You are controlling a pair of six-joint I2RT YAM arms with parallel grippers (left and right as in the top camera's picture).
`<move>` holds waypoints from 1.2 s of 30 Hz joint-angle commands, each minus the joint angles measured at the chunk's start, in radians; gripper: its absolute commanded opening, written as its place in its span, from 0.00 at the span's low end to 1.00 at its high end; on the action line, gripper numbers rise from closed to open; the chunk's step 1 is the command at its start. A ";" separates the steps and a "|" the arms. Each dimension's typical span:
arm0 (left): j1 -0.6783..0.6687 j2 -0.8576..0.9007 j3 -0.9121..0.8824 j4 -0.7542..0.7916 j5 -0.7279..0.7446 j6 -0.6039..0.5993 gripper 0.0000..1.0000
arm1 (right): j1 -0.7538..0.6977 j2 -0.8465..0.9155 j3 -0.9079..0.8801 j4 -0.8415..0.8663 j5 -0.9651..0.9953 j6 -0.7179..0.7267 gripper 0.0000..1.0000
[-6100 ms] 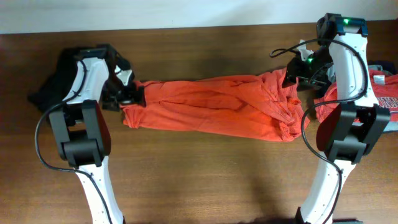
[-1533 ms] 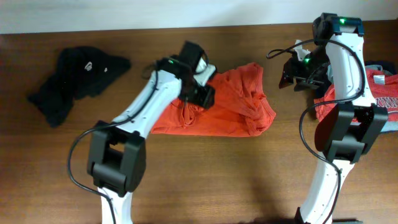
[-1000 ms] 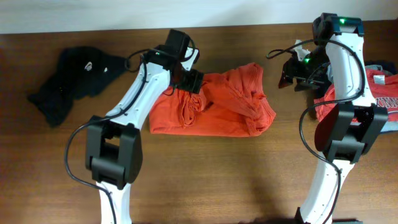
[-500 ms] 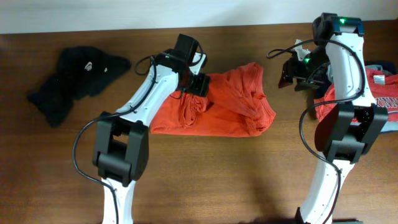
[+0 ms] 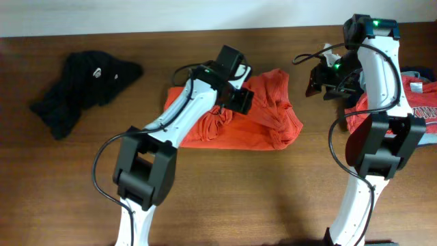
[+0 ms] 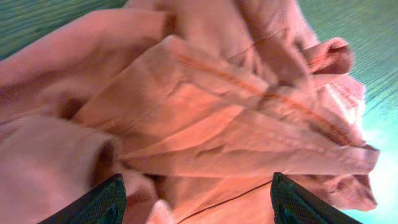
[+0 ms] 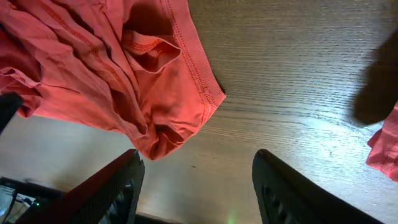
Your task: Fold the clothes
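Note:
The orange-red T-shirt lies folded into a crumpled block at the middle of the table. My left gripper hovers over the shirt's upper middle part. In the left wrist view its fingers stand wide apart, open, with wrinkled orange fabric spread beneath and nothing pinched. My right gripper hangs open just right of the shirt, over bare wood. The right wrist view shows the shirt's hemmed corner to the upper left of the right gripper. A black garment lies bunched at the far left.
Another red garment with white print lies at the right edge behind the right arm; its edge shows in the right wrist view. The brown wooden table stretches toward the front. A pale wall runs along the far edge.
The shirt, once stretched between both grippers, is now folded over to about half its length. Over the last second the left gripper slid right across the shirt. The right arm stayed still.

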 commanded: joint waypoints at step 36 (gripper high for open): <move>0.178 -0.005 0.428 -0.534 -0.240 0.058 0.84 | 0.101 0.088 -0.413 0.444 -0.200 -0.119 0.77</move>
